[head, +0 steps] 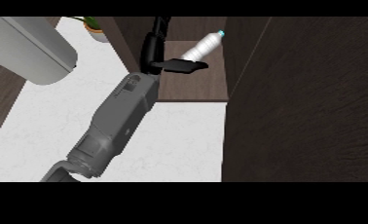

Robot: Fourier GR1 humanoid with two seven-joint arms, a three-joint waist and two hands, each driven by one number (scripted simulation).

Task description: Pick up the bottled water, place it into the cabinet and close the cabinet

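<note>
A white marbled desk (179, 140) meets a dark wood cabinet (302, 111) whose shelf (194, 84) lies open. The left robot hand (179, 65) reaches in off a long grey forearm, fingers straight and together, touching the base of the bottled water (205, 46), which lies tilted on the shelf.

In the upper-left corner is a grey rounded shape, which I cannot identify, and a potted plant (93, 27).
</note>
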